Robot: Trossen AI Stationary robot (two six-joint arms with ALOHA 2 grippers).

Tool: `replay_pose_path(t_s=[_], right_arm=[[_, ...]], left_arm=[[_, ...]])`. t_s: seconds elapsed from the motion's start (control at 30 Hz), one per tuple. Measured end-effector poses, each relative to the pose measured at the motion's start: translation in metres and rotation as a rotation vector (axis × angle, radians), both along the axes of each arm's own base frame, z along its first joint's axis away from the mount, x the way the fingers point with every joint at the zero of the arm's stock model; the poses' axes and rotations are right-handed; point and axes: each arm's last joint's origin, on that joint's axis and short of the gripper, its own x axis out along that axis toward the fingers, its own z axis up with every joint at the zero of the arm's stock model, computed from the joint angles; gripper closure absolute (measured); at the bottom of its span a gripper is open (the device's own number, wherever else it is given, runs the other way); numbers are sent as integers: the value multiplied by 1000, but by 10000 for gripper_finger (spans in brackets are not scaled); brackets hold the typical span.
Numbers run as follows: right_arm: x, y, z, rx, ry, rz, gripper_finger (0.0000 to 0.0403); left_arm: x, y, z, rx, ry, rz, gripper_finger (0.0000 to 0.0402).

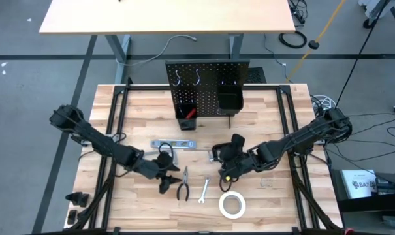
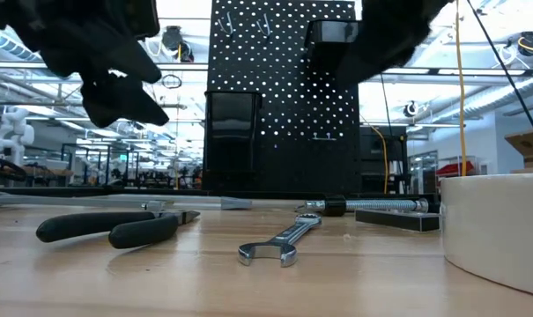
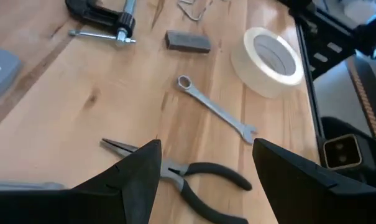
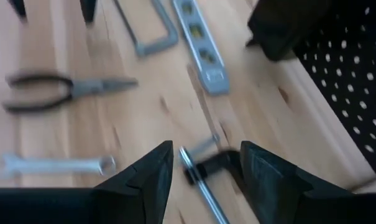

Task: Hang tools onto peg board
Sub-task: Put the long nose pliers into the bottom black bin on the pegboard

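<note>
Pliers point(image 3: 194, 174) lie beneath the open left gripper point(image 3: 203, 168).

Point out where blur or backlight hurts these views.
Right wrist view: motion blur smears the pliers, wrench and C-clamp. Low view: bright room lights leave the peg board and both arms silhouetted; the near tape roll is soft.

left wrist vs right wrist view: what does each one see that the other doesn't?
Only the left wrist view: the white tape roll and a small dark block. Only the right wrist view: the silver level, the grey hacksaw and the peg board. Both: pliers, wrench and black C-clamp, all lying on the table, each seen past its own open claw.
</note>
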Motion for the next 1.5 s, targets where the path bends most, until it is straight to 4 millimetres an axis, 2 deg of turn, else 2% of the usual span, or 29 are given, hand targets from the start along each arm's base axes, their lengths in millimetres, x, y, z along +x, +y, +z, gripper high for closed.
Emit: replay_pose_path(t_s=[0.13,0.37,0.57,0.77,1.13,1.4,1.5], right_arm=[[-6,-1,-4,-38,77,22,222],[-2,-4,-1,-1,4,-63,222],[-9,13,-5,55,21,-40,222],[-8,17,-4,105,-25,-76,222],[0,19,2,191,-139,-107,222],[7,26,-6,192,-144,-83,222],[8,27,-7,219,-131,-61,222]], left_arm=[[2,-1,5,-77,-2,35,143],[2,-3,4,-182,37,47,143],[-5,-4,-16,-90,187,47,143],[-2,-12,-39,-41,245,47,143],[5,-30,-41,-24,109,46,143],[17,-44,-45,65,142,60,144],[23,-50,-45,143,216,63,144]])
